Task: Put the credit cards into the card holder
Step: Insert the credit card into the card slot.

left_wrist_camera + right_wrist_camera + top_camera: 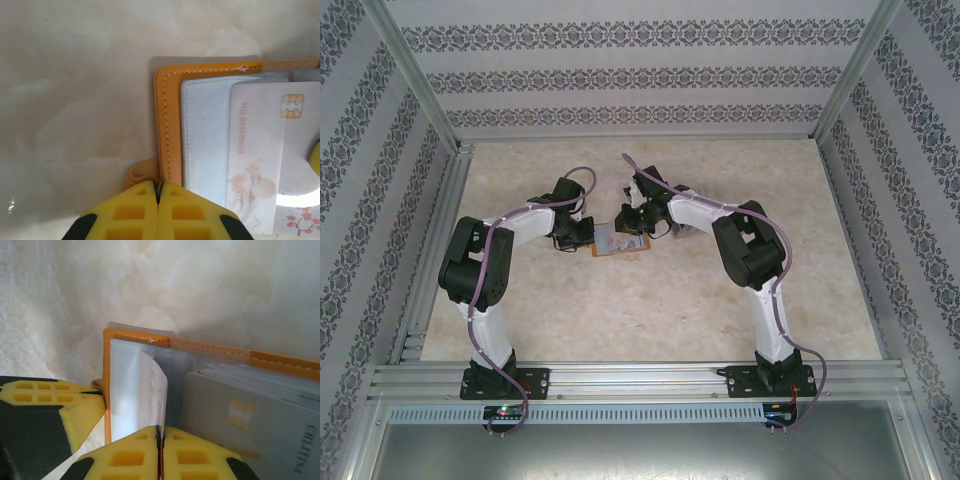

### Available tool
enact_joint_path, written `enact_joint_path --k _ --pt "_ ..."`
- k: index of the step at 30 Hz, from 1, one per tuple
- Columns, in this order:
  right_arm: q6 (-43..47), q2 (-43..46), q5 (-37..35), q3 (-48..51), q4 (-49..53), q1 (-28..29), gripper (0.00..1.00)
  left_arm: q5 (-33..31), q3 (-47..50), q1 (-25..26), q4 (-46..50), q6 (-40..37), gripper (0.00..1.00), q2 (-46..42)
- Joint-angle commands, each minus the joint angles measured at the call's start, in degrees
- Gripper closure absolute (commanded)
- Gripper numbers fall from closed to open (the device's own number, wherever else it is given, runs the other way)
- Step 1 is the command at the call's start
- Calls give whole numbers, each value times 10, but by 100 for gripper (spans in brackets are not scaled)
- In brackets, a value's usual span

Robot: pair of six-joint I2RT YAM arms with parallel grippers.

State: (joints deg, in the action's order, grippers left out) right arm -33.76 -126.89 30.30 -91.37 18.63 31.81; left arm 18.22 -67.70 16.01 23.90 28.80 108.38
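Note:
The orange-tan card holder (618, 241) lies open on the table between both arms, its clear sleeves showing (205, 135). My left gripper (159, 191) is shut on the holder's stitched orange edge, beside its strap tab (142, 172). My right gripper (160, 434) is slightly open at a pale credit card (156, 385) seen edge-on above the holder's left sleeve (125, 390). In the left wrist view that credit card (257, 150) shows a gold chip and printed number, lying over the sleeves. Another grey credit card (250, 430) with a chip sits in the holder's right side.
The pale marbled table top (650, 310) spreads around the holder. Patterned walls and metal frame rails (640, 375) box in the workspace. My left gripper's yellow finger (45, 405) sits close against the holder's left edge in the right wrist view.

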Motion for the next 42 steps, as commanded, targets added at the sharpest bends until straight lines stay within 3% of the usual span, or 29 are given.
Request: enact_joint_path --k 1,7,14,21,25,31,42 --pt "20 -38 -29 -18 47 18 90 9 17 2 31 4 100 4" --pt "34 -41 -40 -34 68 20 89 6 15 2 31 3 100 5" --pt "62 -8 -79 -51 110 19 75 5 12 2 31 0 100 9" --pt "86 25 -111 -57 143 13 69 2 11 2 34 -2 100 8" --pt "88 32 -106 -48 134 9 71 1 13 2 32 -1 100 7" --pt "93 11 -86 -65 135 12 86 2 10 2 33 0 100 6" --pt "109 -37 -78 -115 169 18 87 2 6 2 36 -2 100 7"
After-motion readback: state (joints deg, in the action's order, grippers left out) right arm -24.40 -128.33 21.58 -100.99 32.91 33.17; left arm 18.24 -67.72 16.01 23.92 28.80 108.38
